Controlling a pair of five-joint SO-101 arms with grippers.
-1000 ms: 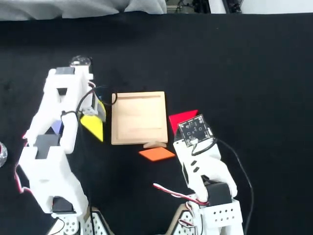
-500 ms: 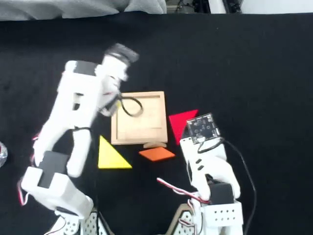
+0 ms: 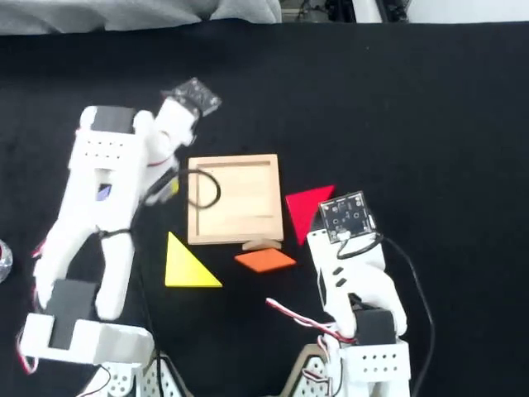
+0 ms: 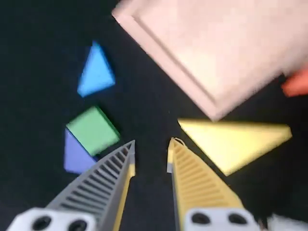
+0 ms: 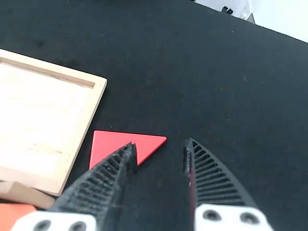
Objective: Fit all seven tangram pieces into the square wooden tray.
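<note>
The square wooden tray lies bare at the table's middle. A yellow triangle lies flat off its near left corner, and an orange parallelogram and a small tan piece sit at its near edge. To its right lies a red triangle. My left gripper hangs mostly shut above bare cloth between the green square and the yellow triangle. A blue triangle and a purple triangle lie nearby. My right gripper is open over the red triangle's corner.
The table is covered in black cloth, with wide free room behind and to the right of the tray. The left arm's white body covers the pieces left of the tray in the high view. Red and white cables trail near the right arm's base.
The yellow triangle, first beside the tray's left edge at my left gripper, now lies free nearer the front. My left arm rose and swung. The right arm shifted slightly right.
</note>
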